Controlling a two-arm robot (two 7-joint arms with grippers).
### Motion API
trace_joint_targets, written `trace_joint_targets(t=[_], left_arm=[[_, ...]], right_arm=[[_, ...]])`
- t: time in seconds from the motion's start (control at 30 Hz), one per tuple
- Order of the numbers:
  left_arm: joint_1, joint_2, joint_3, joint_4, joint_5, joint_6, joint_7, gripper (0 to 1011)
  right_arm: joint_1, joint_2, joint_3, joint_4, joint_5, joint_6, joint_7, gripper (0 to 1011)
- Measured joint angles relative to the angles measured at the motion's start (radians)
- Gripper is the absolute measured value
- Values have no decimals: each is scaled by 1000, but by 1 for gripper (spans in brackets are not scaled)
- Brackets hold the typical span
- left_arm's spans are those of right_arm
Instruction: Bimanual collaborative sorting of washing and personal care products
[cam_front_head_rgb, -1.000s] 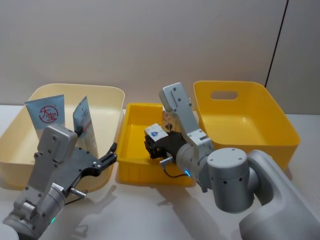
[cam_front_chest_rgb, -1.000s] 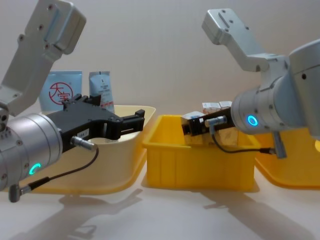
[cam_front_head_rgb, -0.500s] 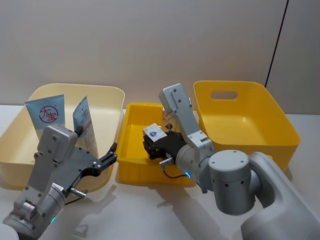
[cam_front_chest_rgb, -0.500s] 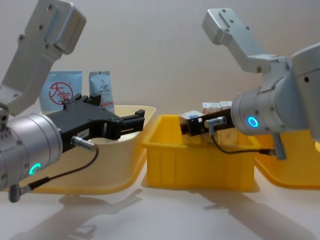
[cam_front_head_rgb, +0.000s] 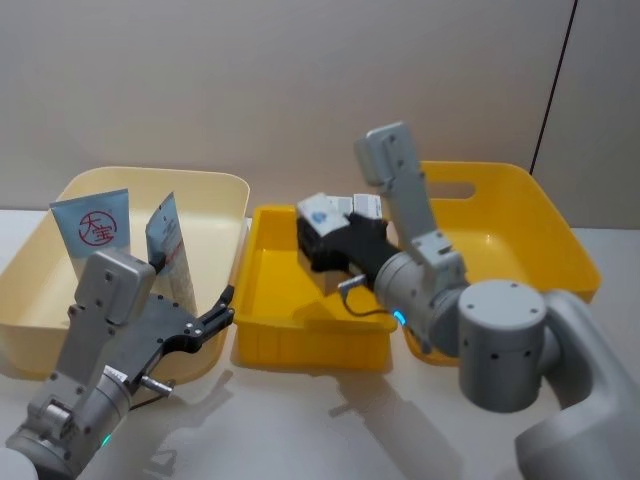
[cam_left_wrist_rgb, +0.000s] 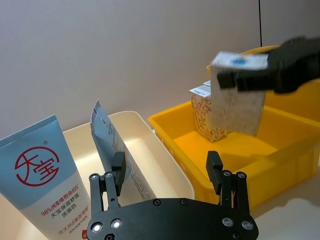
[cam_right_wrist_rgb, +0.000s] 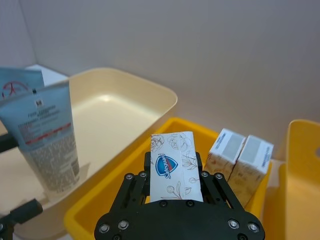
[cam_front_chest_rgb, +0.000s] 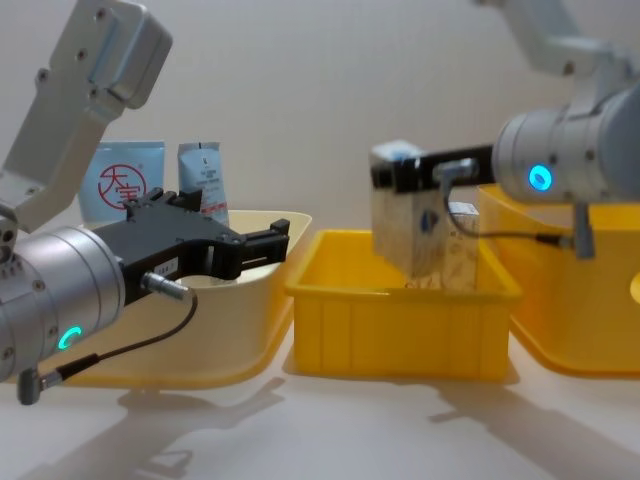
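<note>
My right gripper (cam_front_head_rgb: 328, 238) is shut on a cream cardboard box (cam_front_head_rgb: 320, 214) and holds it in the air above the middle yellow bin (cam_front_head_rgb: 300, 345). In the chest view the box (cam_front_chest_rgb: 410, 228) hangs with its lower end near the bin's rim. Two more boxes (cam_right_wrist_rgb: 240, 156) stand in the bin's far corner. A light-blue tube with a red circle logo (cam_front_head_rgb: 93, 232) and a grey-white tube (cam_front_head_rgb: 168, 240) stand upright in the cream tub (cam_front_head_rgb: 215, 190). My left gripper (cam_front_head_rgb: 226, 305) is open and holds nothing, by that tub's front right corner.
A large yellow tub (cam_front_head_rgb: 560, 250) with a handle cut-out stands to the right of the middle bin. A plain wall rises close behind all three containers. White tabletop runs along the front.
My right gripper has lifted the cream box up out of the middle bin. The left arm has not moved.
</note>
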Motion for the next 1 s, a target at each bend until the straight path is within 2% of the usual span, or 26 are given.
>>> trace_joint_targets(t=[0.37, 0.47, 0.53, 0.7, 0.73, 1.0], left_arm=[[0, 0, 0, 0, 0, 0, 0, 1003], [0, 0, 0, 0, 0, 0, 0, 1003], [0, 0, 0, 0, 0, 0, 0, 1003], [0, 0, 0, 0, 0, 0, 0, 1003], [0, 0, 0, 0, 0, 0, 0, 1003], [0, 0, 0, 0, 0, 0, 0, 1003]], right_arm=[[8, 21, 65, -99, 6, -45, -2, 399], [10, 28, 93, -131, -1, -55, -17, 399], [11, 30, 98, -137, -2, -56, -21, 399], [8, 42, 144, -179, -17, -57, -52, 399], [8, 42, 144, -179, -17, -57, -52, 399], [-11, 60, 208, -214, -35, -27, -97, 399]])
